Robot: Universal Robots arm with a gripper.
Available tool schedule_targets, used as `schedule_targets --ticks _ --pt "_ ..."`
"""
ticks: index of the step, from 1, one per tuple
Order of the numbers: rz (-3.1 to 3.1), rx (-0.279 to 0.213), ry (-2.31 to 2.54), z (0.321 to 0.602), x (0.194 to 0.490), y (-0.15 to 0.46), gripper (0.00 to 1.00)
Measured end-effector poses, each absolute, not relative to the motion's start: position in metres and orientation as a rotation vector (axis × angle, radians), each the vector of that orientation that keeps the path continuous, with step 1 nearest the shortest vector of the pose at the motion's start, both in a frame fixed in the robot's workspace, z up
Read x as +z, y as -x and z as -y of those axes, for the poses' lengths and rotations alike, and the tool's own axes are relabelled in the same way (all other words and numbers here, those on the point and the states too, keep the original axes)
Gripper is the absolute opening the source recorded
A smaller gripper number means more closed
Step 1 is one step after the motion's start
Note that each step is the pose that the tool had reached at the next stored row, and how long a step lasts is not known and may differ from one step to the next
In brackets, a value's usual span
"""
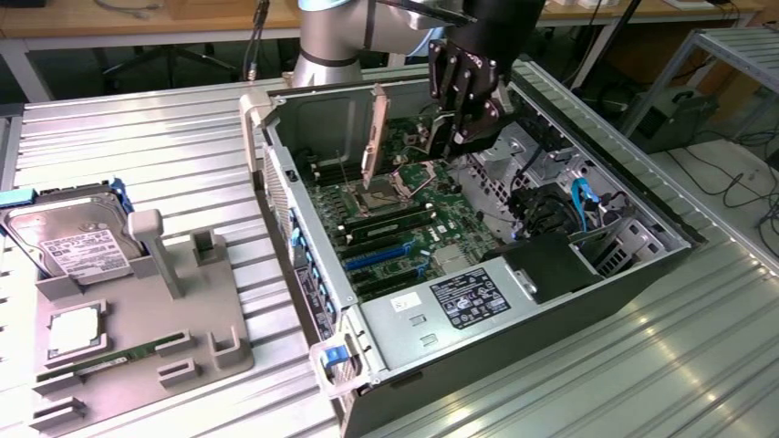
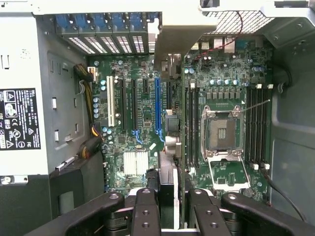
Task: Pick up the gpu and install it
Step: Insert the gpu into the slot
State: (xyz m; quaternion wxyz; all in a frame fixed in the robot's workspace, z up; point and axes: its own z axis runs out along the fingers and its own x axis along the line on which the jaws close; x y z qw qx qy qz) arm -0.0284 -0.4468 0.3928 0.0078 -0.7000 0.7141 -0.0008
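Note:
My gripper [image 1: 459, 137] hangs inside the open computer case [image 1: 298, 265], above the motherboard [image 1: 408, 228]. It is shut on the gpu [image 1: 379, 123], a thin green card held upright on edge with its pale metal bracket toward the case's rear wall. In the wrist view the gpu [image 2: 170, 125] runs edge-on away from my gripper [image 2: 170, 199], and both black fingers [image 2: 146, 209] press on its sides. The card's lower edge hovers over the board beside the long blue slot [image 2: 157, 105], apart from it. Its bracket [image 2: 177, 34] is still away from the row of rear slot covers.
The CPU socket [image 2: 221, 130] and memory slots [image 2: 256, 128] lie beside the card. The power supply [image 1: 469, 297] fills the case's near end, with cables and a drive cage on the exterior view's right. A grey fixture [image 1: 134, 365] at the left holds a hard drive [image 1: 73, 242] and a memory stick [image 1: 109, 359].

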Motion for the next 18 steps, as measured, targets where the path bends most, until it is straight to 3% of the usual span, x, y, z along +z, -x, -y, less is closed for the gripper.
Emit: schedule_targets --ticks 18 --pt "-2.232 -0.002 2.188 0.447 0.382 0.028 0.28"
